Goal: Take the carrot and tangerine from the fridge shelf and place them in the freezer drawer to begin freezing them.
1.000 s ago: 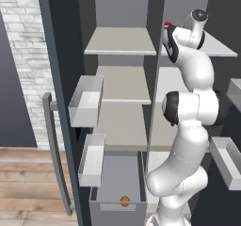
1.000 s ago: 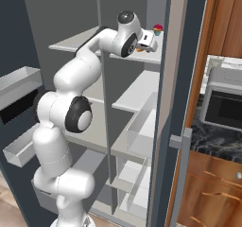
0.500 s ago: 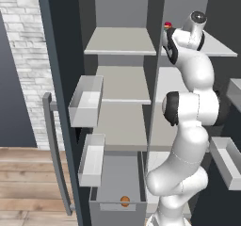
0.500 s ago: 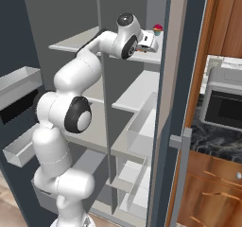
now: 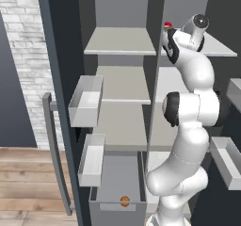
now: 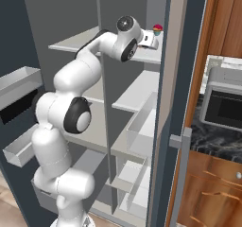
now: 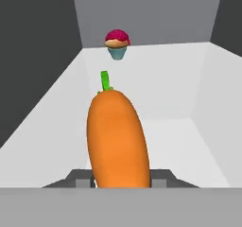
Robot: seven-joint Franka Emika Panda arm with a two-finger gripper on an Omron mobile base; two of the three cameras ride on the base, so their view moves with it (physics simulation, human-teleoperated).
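Note:
In the hand view the carrot, orange with a green stub pointing away, lies lengthwise between the fingertips of my gripper, which is shut on it. It rests just over the pale fridge shelf. My gripper reaches onto that top right shelf. The tangerine, a small orange ball, lies in the open freezer drawer at the bottom, close behind its front panel.
A pink-topped cupcake stands at the back of the same shelf, beyond the carrot's tip. White door bins hang on the open left door, and another bin sits at the right.
The jaws have shut on the carrot. The arm has stayed almost where it was on the top shelf.

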